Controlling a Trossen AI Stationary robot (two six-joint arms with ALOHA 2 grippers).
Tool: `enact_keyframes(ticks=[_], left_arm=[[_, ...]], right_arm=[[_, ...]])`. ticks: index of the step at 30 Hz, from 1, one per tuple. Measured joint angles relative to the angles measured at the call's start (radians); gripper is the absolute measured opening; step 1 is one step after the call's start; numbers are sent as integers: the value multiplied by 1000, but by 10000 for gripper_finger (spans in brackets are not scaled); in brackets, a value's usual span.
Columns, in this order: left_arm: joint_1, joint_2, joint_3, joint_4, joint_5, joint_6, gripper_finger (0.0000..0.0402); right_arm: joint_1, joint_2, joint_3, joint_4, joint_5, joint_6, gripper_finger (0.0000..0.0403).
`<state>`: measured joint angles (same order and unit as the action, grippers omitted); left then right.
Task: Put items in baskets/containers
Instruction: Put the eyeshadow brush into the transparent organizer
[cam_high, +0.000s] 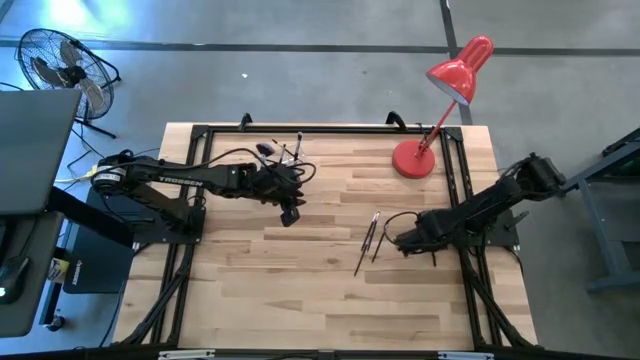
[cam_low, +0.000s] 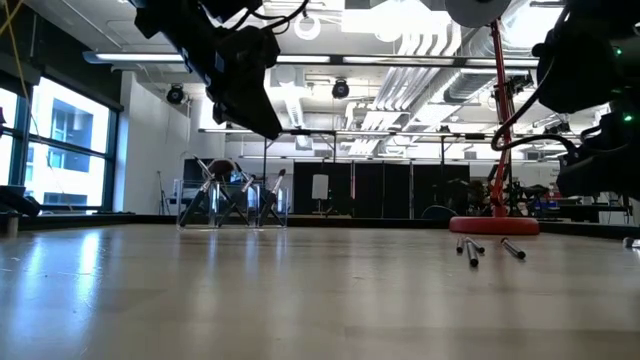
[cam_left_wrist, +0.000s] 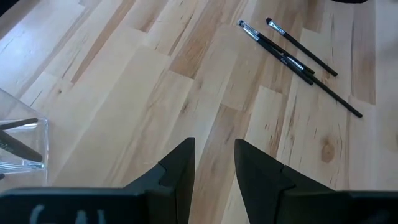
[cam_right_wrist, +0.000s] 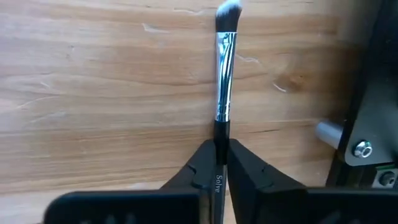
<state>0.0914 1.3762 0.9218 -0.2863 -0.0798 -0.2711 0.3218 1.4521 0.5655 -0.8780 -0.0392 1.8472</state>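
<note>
Right gripper sits low at about 4 o'clock on the desk, its jaws clenched on the dark handle of one makeup brush. The silver collar and pale tip stick out ahead of the fingers; this brush lies close along the wood and I cannot tell whether it has left the surface

Left gripper hangs above the desk at about 10 o'clock, just beside the clear cup. Its jaws stand parted with nothing between them

The clear cup stands near the far edge at about 11 o'clock. Several dark handles poke out of it, leaning at odd angles; the low view shows the same bunch inside the see-through walls. An exact count is not possible

Loose brushes lie flat at about 3 o'clock, close together and partly crossed, just beside the right gripper. At least three show in the left wrist view

The red lamp stands at about 1 o'clock, apart from the work

Judgement: task is partway, perhaps past the middle. Some brushes are in the cup; the loose group and the one in the right jaws remain, and that one needs carrying across the desk to the cup
</note>
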Motion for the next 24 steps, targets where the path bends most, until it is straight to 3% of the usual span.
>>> enact_keyframes(ticks=[3, 7, 10, 14, 16, 24], left_arm=[[0, 0, 0, 0, 14, -4, 111], [0, 0, 0, -1, 21, -7, 111], [0, 0, 0, -1, 25, -7, 111], [0, 0, 0, -1, 37, -7, 111], [0, 0, 0, -1, 39, -7, 111], [0, 0, 0, -5, 67, -14, 111]], right_arm=[[1, 5, 16, -2, 10, -20, 38], [1, 7, 46, 21, 70, -58, 14], [-3, 7, 71, 194, 196, -71, 14], [-9, 17, 45, 385, 269, -80, 20], [-23, 30, 48, 458, 284, -78, 12], [-34, 40, 48, 483, 292, -101, 16]])
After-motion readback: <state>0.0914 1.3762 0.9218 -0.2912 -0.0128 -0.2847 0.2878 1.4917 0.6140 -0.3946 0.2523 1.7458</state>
